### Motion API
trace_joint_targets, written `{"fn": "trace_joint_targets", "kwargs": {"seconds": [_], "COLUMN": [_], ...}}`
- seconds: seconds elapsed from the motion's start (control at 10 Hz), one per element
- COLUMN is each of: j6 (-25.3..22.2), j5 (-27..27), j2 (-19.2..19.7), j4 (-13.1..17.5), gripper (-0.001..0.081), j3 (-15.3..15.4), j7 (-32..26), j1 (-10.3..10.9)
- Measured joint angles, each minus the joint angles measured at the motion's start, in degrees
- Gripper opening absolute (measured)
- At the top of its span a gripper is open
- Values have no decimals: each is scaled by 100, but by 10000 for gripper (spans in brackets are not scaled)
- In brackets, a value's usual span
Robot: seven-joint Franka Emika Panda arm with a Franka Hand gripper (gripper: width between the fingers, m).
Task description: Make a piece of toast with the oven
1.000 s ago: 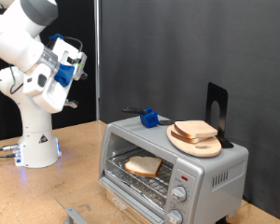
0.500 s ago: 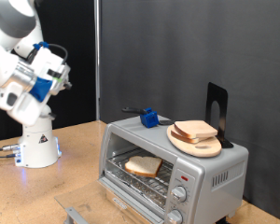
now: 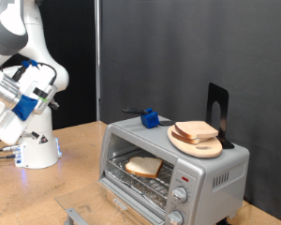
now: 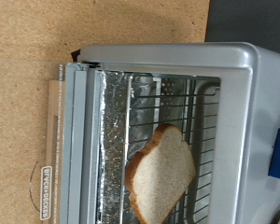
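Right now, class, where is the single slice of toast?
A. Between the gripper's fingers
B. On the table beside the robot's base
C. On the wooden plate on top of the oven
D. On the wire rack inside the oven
D: the toast lies on the rack inside the oven, as the wrist view also shows, while the gripper is far off at the exterior view's left.

Legible label: "BLACK+DECKER" on the oven door
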Motion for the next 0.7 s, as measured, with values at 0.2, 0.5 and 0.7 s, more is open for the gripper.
{"fn": "trace_joint_targets", "kwargs": {"seconds": [0.2, 0.5, 0.7], "j6": [-647, -396, 289], "j5": [214, 302, 304], "j2": [0, 163, 566], "j4": [92, 87, 51], "gripper": [806, 806, 806], "j3": [-227, -683, -667], "j7": [-187, -633, -644], "j1": [-3, -88, -78]}}
